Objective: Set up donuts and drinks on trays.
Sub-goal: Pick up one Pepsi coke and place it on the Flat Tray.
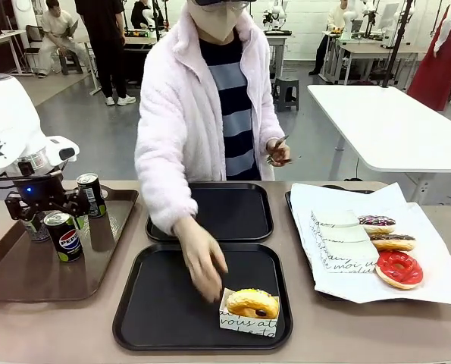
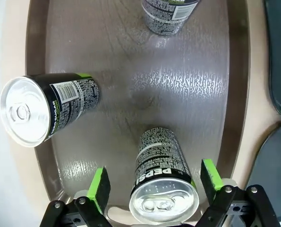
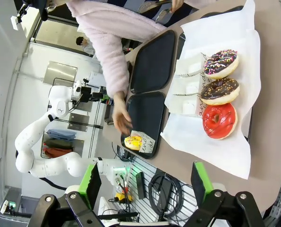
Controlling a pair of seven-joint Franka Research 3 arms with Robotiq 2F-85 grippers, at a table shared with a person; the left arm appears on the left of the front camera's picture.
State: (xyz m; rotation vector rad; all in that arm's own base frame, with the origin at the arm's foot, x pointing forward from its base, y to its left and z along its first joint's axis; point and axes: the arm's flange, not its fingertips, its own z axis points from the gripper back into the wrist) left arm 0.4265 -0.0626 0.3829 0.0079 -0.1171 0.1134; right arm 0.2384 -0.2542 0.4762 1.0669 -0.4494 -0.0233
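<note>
Front view: your left hand (image 1: pixel 54 214) is hovering over the Pepsi can (image 1: pixel 64 236), which is standing upright on the brown tray (image 1: pixel 13 280) at the left, likely lining up a side grasp. The person's arm (image 1: pixel 164 189) is reaching toward the sleeved donut (image 1: pixel 252 302) in the right corner of the near black tray (image 1: pixel 142 303), probably leaving room there for a drink.

Left wrist view: the pads (image 2: pixel 99 187) are standing wide apart, straddling the can, apparently not touching it.

Right wrist view: your right hand (image 3: pixel 142 184) is hanging spread apart, empty, high off to the side of the spare donuts (image 3: pixel 219 119) on paper.
</note>
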